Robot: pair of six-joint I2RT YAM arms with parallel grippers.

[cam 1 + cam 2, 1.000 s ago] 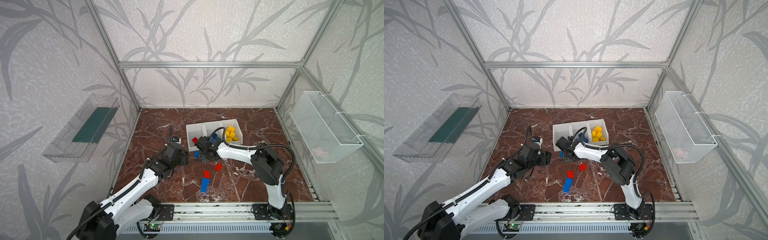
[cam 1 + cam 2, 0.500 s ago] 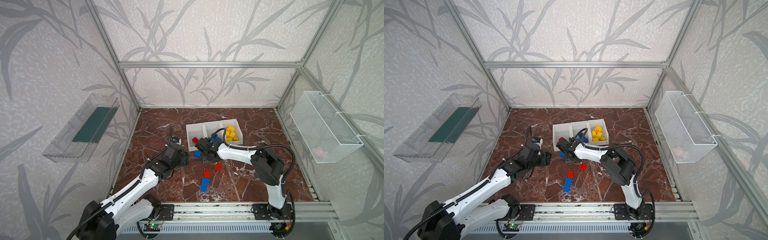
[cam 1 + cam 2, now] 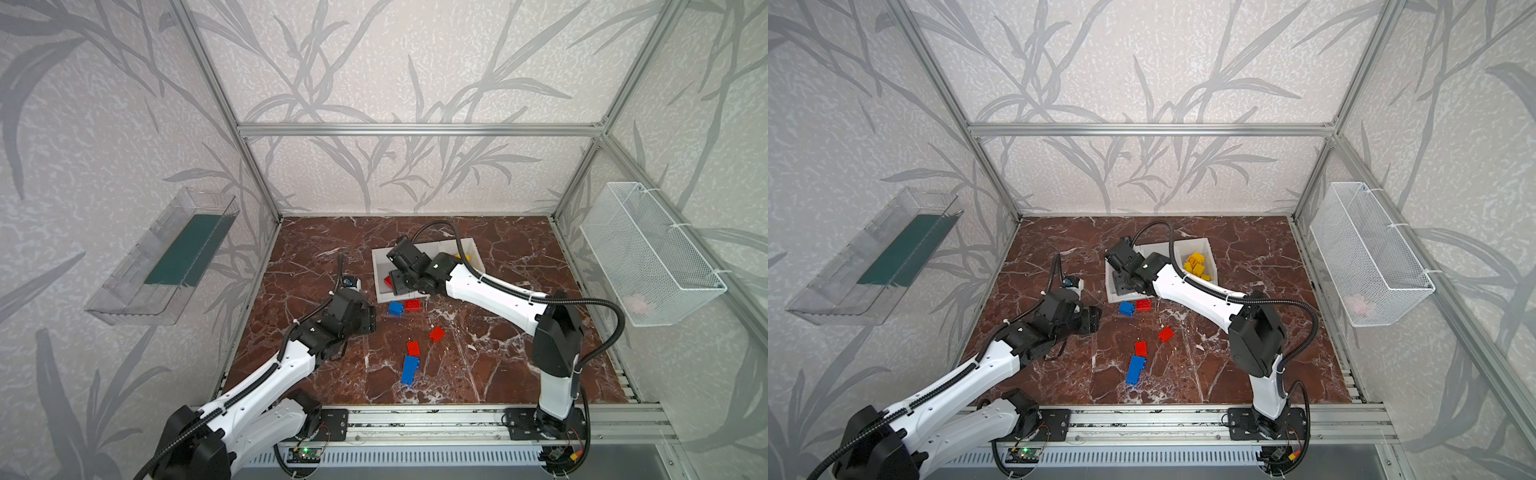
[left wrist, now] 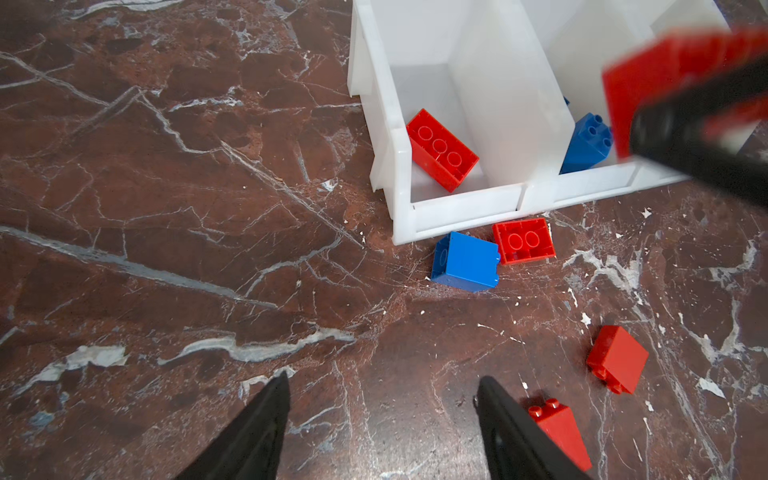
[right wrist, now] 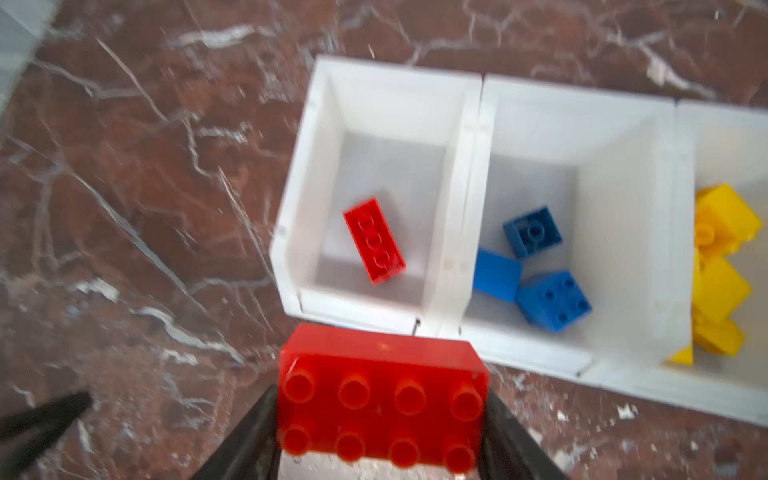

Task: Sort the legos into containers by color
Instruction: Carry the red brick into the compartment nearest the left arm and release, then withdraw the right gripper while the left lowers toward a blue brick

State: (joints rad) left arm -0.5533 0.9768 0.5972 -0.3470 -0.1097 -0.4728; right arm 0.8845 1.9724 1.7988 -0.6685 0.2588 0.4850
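We see the right gripper (image 5: 380,419) clamped on a red eight-stud brick (image 5: 382,365), with a finger pressed to each short end. The view is smeared and the fingers run out of frame. Just ahead stands the white container (image 5: 471,187). One red brick (image 5: 374,240) lies in the end compartment, blue bricks (image 5: 552,301) in the middle one, and yellow bricks (image 5: 723,257), cut by the frame edge, in the far one. In both top views the wrist hides these fingers. The left gripper (image 4: 382,378) hangs spread and empty over bare marble (image 4: 166,208). A red sloped brick (image 4: 557,428) sits partly behind one finger. Farther ahead, a blue brick (image 4: 465,262) and a small red brick (image 4: 523,241) lie side by side before the container.
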